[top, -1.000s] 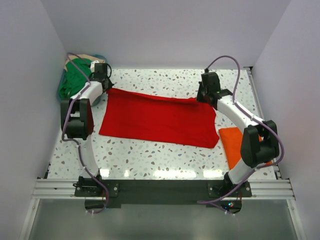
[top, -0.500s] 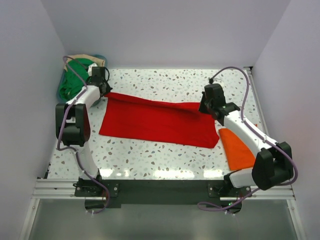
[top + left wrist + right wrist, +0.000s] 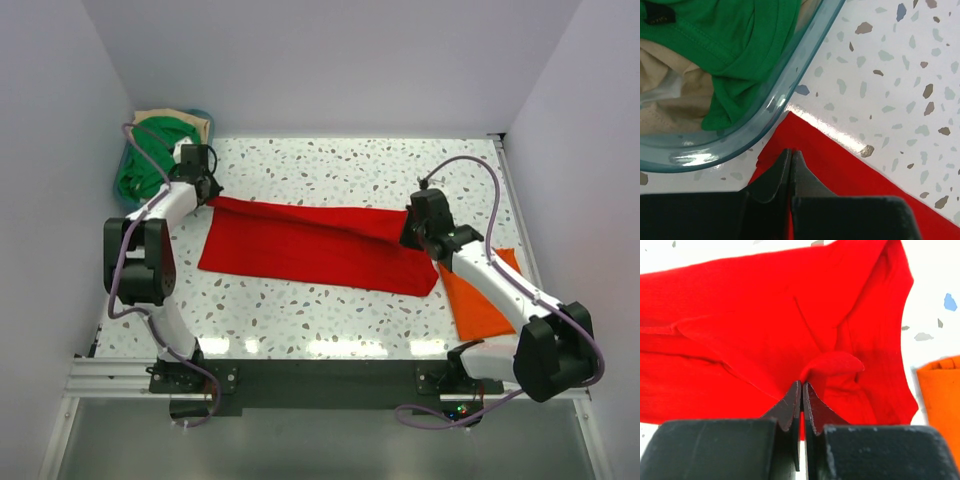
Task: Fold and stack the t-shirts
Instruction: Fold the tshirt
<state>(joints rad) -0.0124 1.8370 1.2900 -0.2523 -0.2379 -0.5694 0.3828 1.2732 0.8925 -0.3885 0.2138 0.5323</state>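
Note:
The bright red t-shirt (image 3: 310,245) lies spread across the middle of the table. My left gripper (image 3: 205,195) is shut on its far left corner, right beside the basket; the left wrist view shows the jaws (image 3: 791,152) closed with red cloth (image 3: 840,170) between them. My right gripper (image 3: 412,238) is shut on the far right edge, which is lifted and drawn over the shirt; the right wrist view shows a bunched fold (image 3: 832,365) pinched at the jaws (image 3: 802,385). The orange t-shirt (image 3: 480,295) lies folded at the right.
A teal plastic basket (image 3: 790,85) stands at the far left corner (image 3: 198,118), holding the green t-shirt (image 3: 145,165) and the tan t-shirt (image 3: 175,120). The speckled table (image 3: 330,310) is walled on the left, back and right.
My right gripper has moved toward the near side, pulling the red shirt's far right edge over the shirt. My left gripper has shifted slightly nearer, still on the far left corner.

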